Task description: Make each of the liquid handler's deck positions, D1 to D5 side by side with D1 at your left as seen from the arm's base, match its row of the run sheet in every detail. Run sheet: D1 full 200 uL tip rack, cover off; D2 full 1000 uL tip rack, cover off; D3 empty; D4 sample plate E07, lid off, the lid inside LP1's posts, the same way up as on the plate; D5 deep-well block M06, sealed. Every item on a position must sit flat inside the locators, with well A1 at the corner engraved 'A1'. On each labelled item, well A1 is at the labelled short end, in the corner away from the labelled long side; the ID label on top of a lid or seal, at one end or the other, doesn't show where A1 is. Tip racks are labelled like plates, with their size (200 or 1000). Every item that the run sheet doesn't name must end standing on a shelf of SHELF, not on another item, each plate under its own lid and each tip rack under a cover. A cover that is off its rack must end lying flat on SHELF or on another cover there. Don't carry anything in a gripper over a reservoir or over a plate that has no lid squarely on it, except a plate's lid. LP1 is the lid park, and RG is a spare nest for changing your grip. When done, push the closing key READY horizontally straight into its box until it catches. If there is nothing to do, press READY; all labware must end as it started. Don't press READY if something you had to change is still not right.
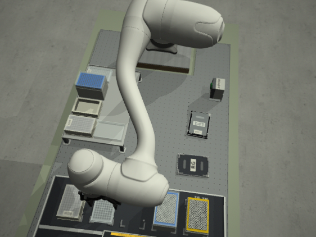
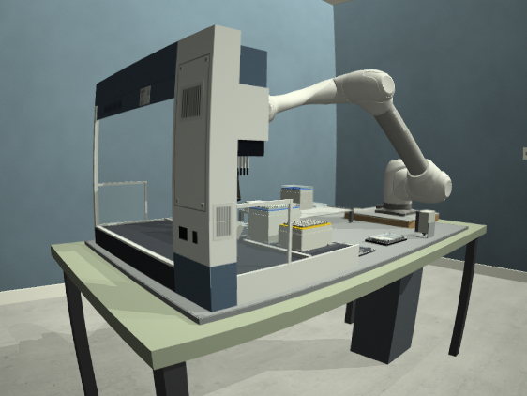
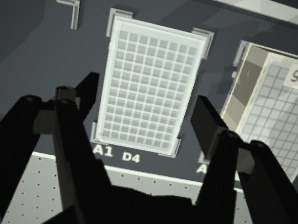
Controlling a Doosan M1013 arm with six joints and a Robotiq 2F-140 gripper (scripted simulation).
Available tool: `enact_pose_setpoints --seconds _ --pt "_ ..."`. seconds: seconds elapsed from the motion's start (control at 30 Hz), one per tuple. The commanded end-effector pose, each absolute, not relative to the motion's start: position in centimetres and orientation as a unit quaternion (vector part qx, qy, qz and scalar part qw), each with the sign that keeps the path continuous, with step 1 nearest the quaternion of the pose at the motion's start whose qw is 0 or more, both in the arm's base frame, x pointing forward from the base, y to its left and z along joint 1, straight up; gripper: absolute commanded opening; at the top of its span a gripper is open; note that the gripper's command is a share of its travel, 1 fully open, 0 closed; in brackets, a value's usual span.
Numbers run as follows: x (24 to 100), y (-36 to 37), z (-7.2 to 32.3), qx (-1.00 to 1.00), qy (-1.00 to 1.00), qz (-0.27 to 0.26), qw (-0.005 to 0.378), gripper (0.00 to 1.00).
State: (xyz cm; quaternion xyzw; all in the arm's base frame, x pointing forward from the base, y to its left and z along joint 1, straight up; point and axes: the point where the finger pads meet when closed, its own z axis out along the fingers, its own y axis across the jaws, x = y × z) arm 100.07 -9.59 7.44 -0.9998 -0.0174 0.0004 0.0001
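A clear sample plate (image 3: 152,102) without a lid sits flat inside the D4 locators, above the engraved "A1" and "D4" marks. It also shows in the top view (image 1: 102,210). My gripper (image 3: 146,98) is open and empty a little above the plate, with one finger on each long side, apart from it. In the top view the gripper (image 1: 96,200) is mostly hidden under the arm. The sealed deep-well block (image 1: 70,206) stands on D5 beside the plate. A blue-framed tip rack (image 1: 166,209) and a yellow-framed tip rack (image 1: 198,214) stand uncovered farther right. A lid lies in LP1 (image 1: 198,123).
SHELF holds a blue-topped rack (image 1: 91,84), an open trough (image 1: 87,108), a plate (image 1: 80,124) and a flat clear cover (image 1: 109,130). RG (image 1: 193,165) is bare. The READY box (image 1: 217,88) stands at the far right. The liquid handler's gantry (image 2: 206,164) stands over the deck.
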Motion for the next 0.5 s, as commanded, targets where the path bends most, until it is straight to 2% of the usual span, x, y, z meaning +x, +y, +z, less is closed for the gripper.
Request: enact_pose_setpoints --seconds 0.0,0.47 --pt "100.1 -9.6 8.0 -1.000 -0.017 -0.001 0.000 0.66" --pt "100.1 -9.6 10.0 -1.000 -0.017 -0.001 0.000 0.66"
